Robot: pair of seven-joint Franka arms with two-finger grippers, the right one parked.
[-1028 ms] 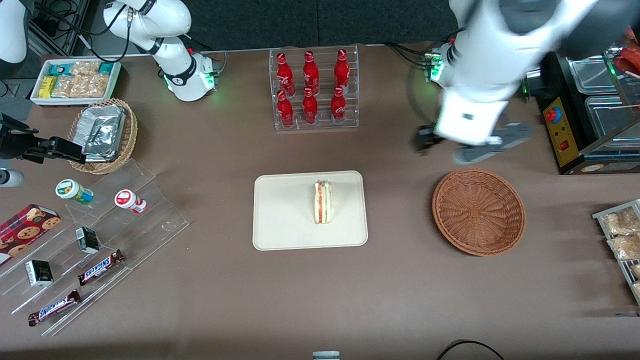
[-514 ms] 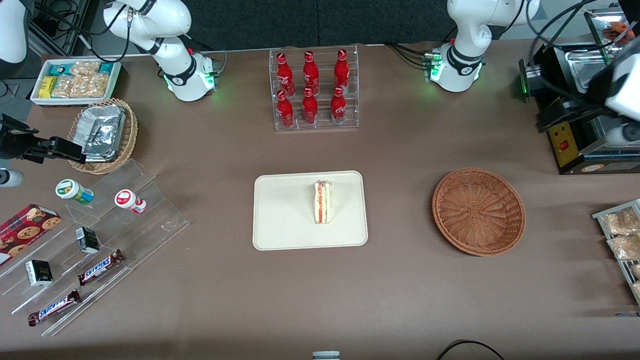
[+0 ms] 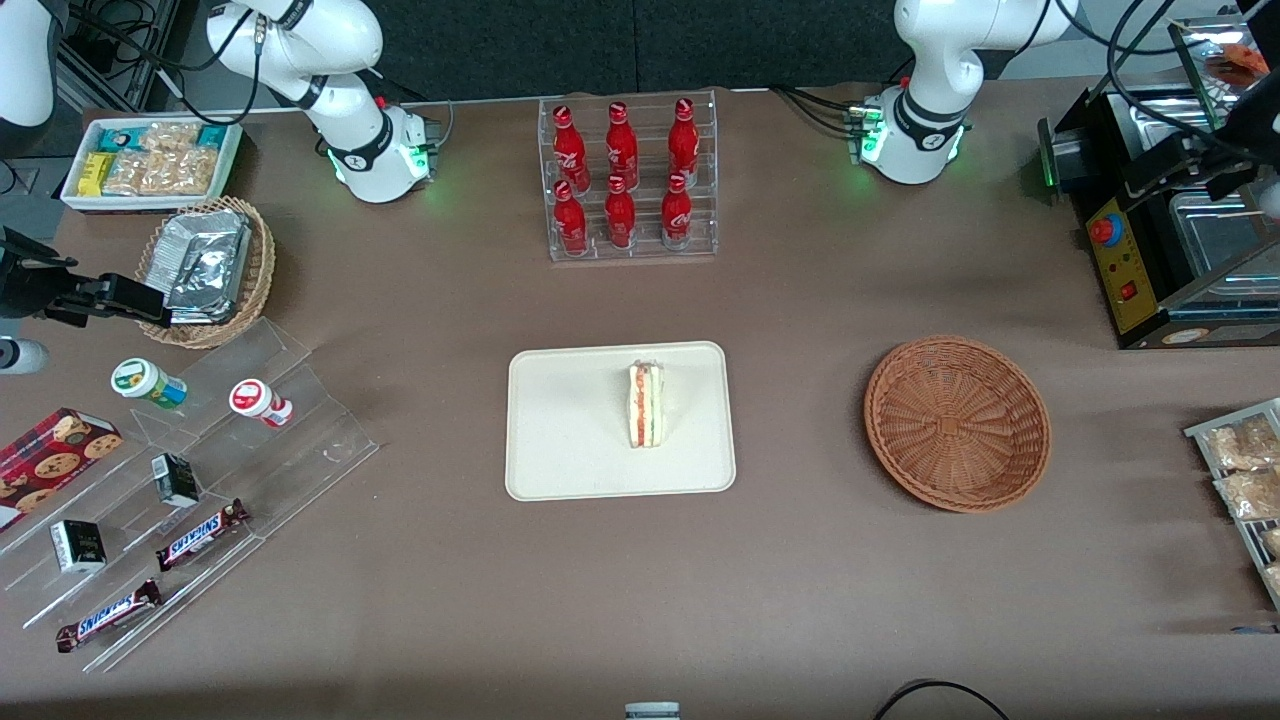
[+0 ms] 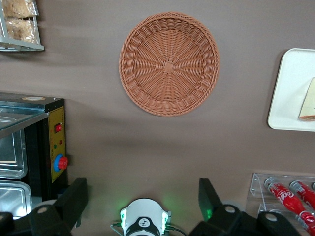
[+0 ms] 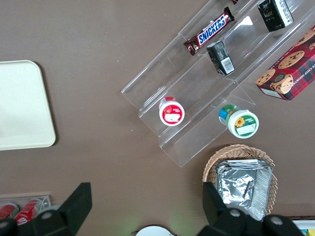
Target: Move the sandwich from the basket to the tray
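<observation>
The sandwich [image 3: 646, 405], a pale wedge with red and green layers, stands on its edge on the cream tray [image 3: 570, 430]; only its corner [image 4: 307, 103] shows in the left wrist view. The round reddish-brown basket [image 3: 957, 423] sits beside the tray toward the working arm's end and holds nothing [image 4: 169, 64]. My left gripper [image 3: 1195, 172] hangs high near the basket, with the black machine at that end off to one side. Its dark fingers [image 4: 75, 199] stand wide apart, so the gripper [image 4: 141, 194] is open with nothing in it.
A clear rack of red bottles [image 3: 628, 180] stands farther from the front camera than the tray. A black machine [image 3: 1170, 230] and a rack of snack packets [image 3: 1240, 470] occupy the working arm's end. A stepped display [image 3: 190, 480] and foil-packet basket [image 3: 205, 270] lie toward the parked arm's end.
The left arm has moved and now hangs high near the basket. Sandwich, tray and basket have not moved.
</observation>
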